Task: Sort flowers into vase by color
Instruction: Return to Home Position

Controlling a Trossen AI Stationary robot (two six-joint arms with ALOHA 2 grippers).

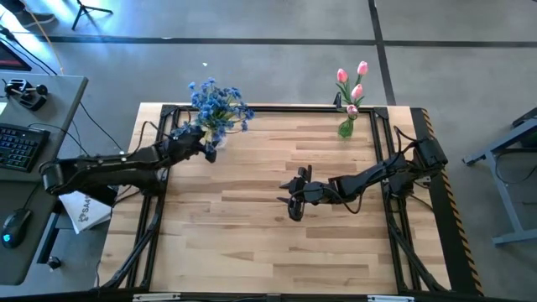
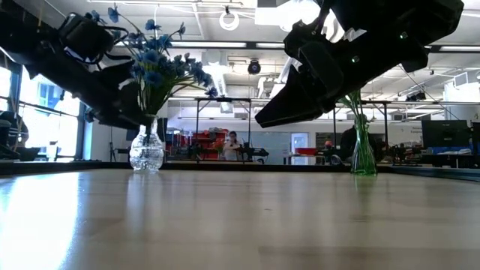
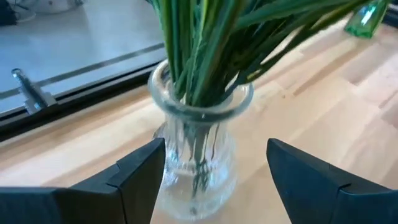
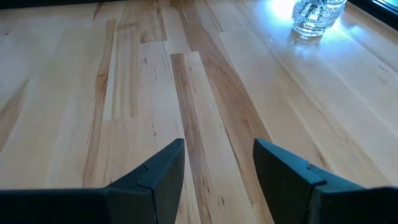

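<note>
Several blue-blossomed flowers (image 1: 218, 105) stand with their green stems (image 3: 205, 43) in a clear ribbed glass vase (image 3: 198, 149) near the table's far left corner; the vase (image 2: 146, 152) also shows in the low view. Pink tulips (image 1: 352, 82) stand in a green glass vase (image 1: 346, 127) at the far right, the same vase (image 2: 364, 154) showing in the low view. My left gripper (image 3: 214, 171) is open just near of the clear vase, a finger on either side, not touching it. My right gripper (image 4: 217, 165) is open above the table's middle (image 1: 294, 197), holding nothing.
A black frame (image 1: 277, 107) runs along the table's edges. A desk with keyboard (image 1: 18, 144) and mouse stands left of the table. The wooden top (image 1: 252, 243) between and near of the arms is bare. People sit far back in the room (image 2: 231, 144).
</note>
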